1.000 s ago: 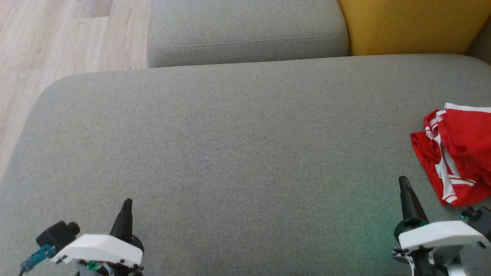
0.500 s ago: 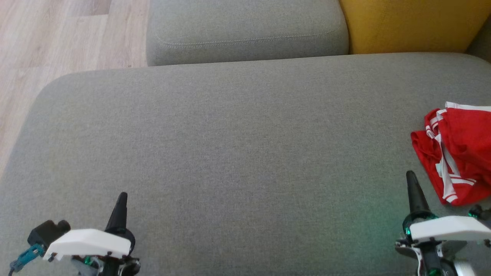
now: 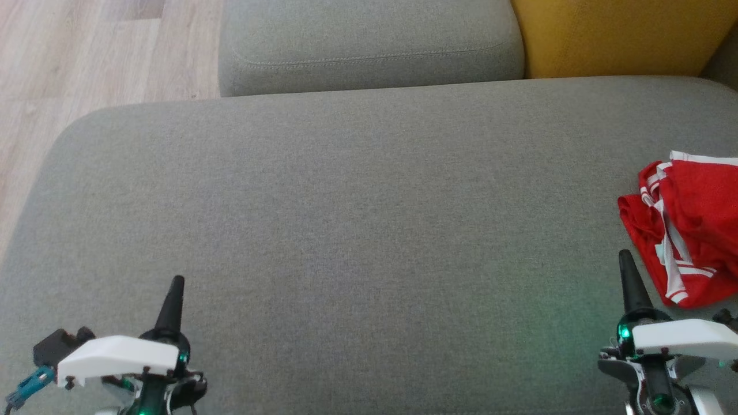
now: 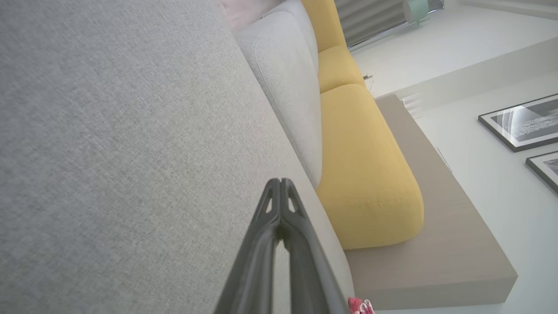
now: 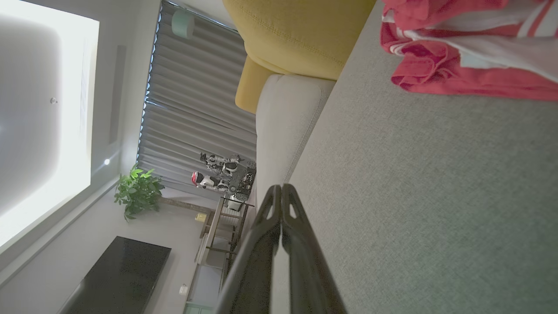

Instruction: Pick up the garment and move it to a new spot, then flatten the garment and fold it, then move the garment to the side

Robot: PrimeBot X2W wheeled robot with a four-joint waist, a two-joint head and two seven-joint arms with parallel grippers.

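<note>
The garment (image 3: 692,225) is red with white stripes and lies loosely folded at the right edge of the grey sofa seat (image 3: 357,230); it also appears in the right wrist view (image 5: 471,48) and as a small red corner in the left wrist view (image 4: 359,306). My right gripper (image 3: 624,256) is shut and empty, its tip just left of the garment's near edge, apart from it. My left gripper (image 3: 178,281) is shut and empty at the lower left, far from the garment. Both wrist views show the fingertips (image 4: 280,183) (image 5: 279,188) pressed together over the seat.
A grey back cushion (image 3: 369,46) and a yellow cushion (image 3: 622,37) stand behind the seat. Wooden floor (image 3: 86,52) lies beyond the seat's left edge. The seat's wide grey surface stretches between the two grippers.
Both grippers have moved a little up the head view, the left drifting left and the right drifting right, closer to the garment. The garment has not moved.
</note>
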